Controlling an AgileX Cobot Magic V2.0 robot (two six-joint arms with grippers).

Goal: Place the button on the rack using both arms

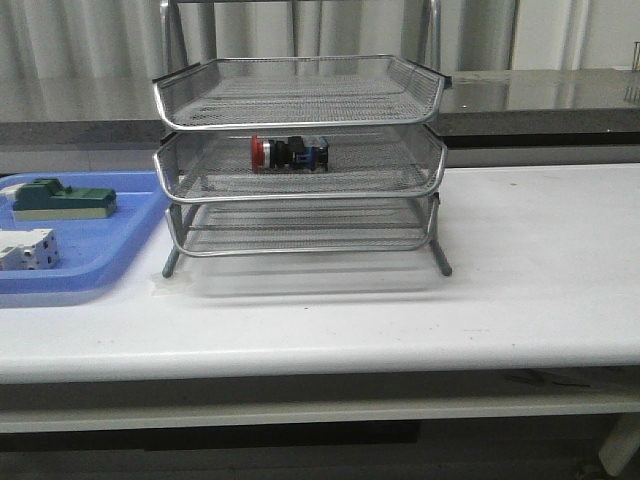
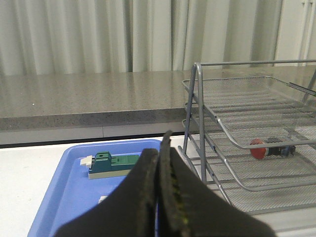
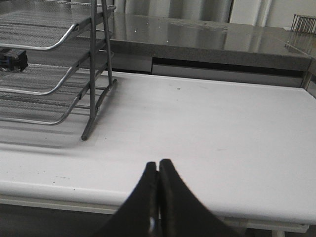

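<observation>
- The button (image 1: 288, 152) lies on its side in the middle tray of the rack (image 1: 300, 160), red head toward the robot's left, blue rear block toward its right.
- The rack's top and bottom trays hold nothing visible; mesh walls partly veil the button from the front.
- Just left of the rack sits a blue tray (image 1: 90, 260) holding a green block (image 1: 62, 198) and a white terminal block (image 1: 28, 250).
- All rest on a white table (image 1: 540, 270); a grey counter (image 1: 560, 95) and curtains stand behind.
- No readable writing shows.
- Left gripper (image 2: 159, 163): clenched, fingers pressed together, grasping nothing, held back in front of the table, pointing toward the blue tray.
- Right gripper (image 3: 158, 170): likewise pinched together, empty, held back off the table's front edge, facing bare table, well apart from the rack.
- The front view shows neither gripper; only the wrist views do.
</observation>
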